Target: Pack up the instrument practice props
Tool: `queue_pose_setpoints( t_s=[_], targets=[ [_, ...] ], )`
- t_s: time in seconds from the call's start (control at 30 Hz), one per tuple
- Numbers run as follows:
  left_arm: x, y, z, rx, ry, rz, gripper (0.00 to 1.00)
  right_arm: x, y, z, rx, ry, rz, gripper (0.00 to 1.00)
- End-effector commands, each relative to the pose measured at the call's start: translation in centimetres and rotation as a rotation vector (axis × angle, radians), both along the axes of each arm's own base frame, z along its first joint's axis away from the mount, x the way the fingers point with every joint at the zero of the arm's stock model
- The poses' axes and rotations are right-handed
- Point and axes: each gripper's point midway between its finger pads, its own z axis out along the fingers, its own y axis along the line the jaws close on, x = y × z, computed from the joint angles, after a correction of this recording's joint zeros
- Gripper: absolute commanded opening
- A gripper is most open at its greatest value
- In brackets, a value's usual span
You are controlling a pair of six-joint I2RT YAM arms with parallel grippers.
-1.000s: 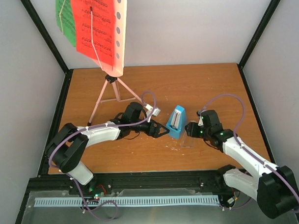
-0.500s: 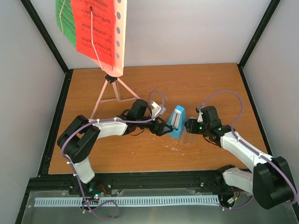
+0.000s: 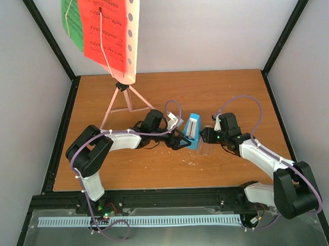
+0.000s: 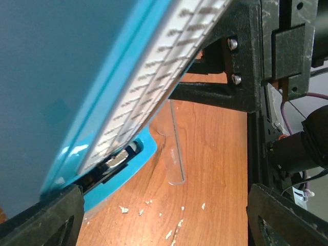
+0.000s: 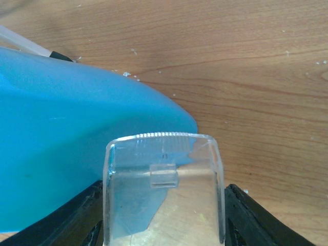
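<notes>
The small blue pyramid metronome [image 3: 193, 130] stands upright at mid-table. My left gripper [image 3: 181, 141] is open at its left side. In the left wrist view the metronome [image 4: 77, 77] fills the upper left, and its base reaches between my wide-apart fingertips [image 4: 51, 218]. I cannot tell whether it touches them. My right gripper [image 3: 208, 138] is shut on the clear cover [image 5: 164, 174], held just right of the metronome [image 5: 66, 143]. The pink music stand [image 3: 123, 100] stands at the back left, its desk [image 3: 131, 32] carrying a red page [image 3: 101, 28] and a green page [image 3: 71, 21].
Black frame posts and grey walls close in the wooden table [image 3: 234, 93] on three sides. White crumbs [image 4: 174, 230] lie on the wood in front of the metronome. The stand's tripod legs spread just behind my left forearm.
My left gripper has slid right up to the metronome and its jaws have narrowed slightly. My right arm has carried the clear cover slightly back and left.
</notes>
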Motion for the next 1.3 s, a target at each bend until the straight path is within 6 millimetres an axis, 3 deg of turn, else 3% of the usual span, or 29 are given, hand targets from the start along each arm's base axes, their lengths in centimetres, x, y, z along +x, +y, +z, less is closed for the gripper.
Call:
queue_pose_setpoints(
  t_s=[0.0,0.17,0.33,0.43,0.53,0.67,0.83,1.07,1.27],
  targets=[
    [-0.5,0.0,0.4,-0.041,0.015,-0.017,0.87,1.6,1.4,1.9,0.046,-0.076,0.060,0.56],
    [-1.6,0.5,0.2,-0.061,0.063,-0.022,0.86,2.4,2.1,1.8,0.051,-0.084,0.094,0.56],
    [-2.2,1.6,2.3,-0.087,0.025,0.015,0.88,2.8,1.5,1.6,0.001,-0.082,0.082,0.56],
    [-1.5,2.5,2.3,-0.056,0.024,0.092,0.91,2.4,0.8,1.4,-0.025,-0.079,0.062,0.56],
    [-0.2,3.1,1.1,-0.017,0.068,0.153,0.94,1.7,-0.1,1.1,-0.048,-0.077,0.034,0.56],
    [0.8,2.7,-0.2,-0.005,0.119,0.161,0.96,1.0,-1.5,0.2,-0.102,-0.062,-0.013,0.56],
    [1.5,2.2,-0.7,0.001,0.109,0.165,0.96,0.7,-1.7,0.1,-0.109,-0.057,-0.016,0.56],
    [2.0,1.7,-0.9,-0.006,0.090,0.145,0.96,2.0,-0.5,0.4,-0.090,-0.059,0.029,0.56],
    [0.9,0.8,-1.1,-0.042,0.127,0.074,0.95,3.0,0.6,0.8,-0.074,-0.070,0.078,0.56]
  ],
)
